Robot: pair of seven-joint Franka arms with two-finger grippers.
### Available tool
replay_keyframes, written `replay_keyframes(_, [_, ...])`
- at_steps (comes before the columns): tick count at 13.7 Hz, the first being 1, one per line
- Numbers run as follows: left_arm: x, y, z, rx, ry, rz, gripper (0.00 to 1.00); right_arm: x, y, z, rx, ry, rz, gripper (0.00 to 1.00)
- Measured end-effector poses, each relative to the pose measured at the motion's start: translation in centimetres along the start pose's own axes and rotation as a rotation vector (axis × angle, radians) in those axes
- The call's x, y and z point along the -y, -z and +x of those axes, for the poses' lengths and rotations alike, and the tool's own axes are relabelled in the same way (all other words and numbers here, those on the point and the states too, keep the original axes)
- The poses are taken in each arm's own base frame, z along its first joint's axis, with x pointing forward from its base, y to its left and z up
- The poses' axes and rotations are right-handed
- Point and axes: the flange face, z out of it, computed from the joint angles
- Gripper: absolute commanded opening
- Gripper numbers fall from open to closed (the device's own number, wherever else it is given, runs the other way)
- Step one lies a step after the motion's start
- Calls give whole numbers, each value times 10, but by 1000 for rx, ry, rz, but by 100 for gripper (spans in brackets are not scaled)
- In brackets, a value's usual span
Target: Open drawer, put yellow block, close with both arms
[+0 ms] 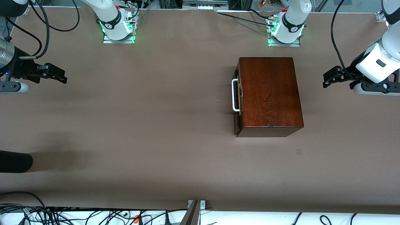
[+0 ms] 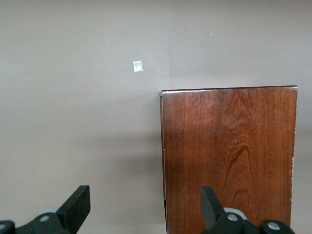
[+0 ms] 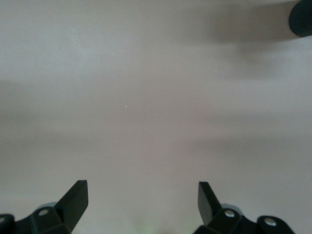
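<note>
The mahogany box [image 1: 269, 92] stands toward the left arm's end of the table. Its drawer is pushed in, the white bar handle [image 1: 234, 95] facing the right arm's end. In the left wrist view the box's glossy top [image 2: 229, 156] fills one side. The yellow block is out of view. My left gripper [image 1: 325, 82] hangs open in the air beside the box, at the table's left-arm end, with nothing between its fingers [image 2: 78, 204]. My right gripper [image 1: 63, 78] hangs open and empty over bare table at the right-arm end; its fingers [image 3: 75, 200] frame only tabletop.
A black rounded object [image 1: 14, 161] pokes in over the table edge at the right arm's end, nearer to the front camera, and shows as a dark tip [image 3: 301, 19] in the right wrist view. A small square patch [image 1: 298, 151] marks the brown tabletop near the box.
</note>
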Motion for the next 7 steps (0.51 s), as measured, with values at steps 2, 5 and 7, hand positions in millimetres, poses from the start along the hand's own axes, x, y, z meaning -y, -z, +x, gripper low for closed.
replay_keyframes(2, [4, 0, 0, 0, 7, 0, 100, 0, 0, 0, 0, 0, 0, 100])
replay_keyframes(5, [4, 1, -1, 1, 7, 0, 100, 0, 0, 0, 0, 0, 0, 100])
replay_keyframes(7, [4, 1, -4, 14, 7, 1, 100, 0, 0, 0, 0, 0, 0, 100])
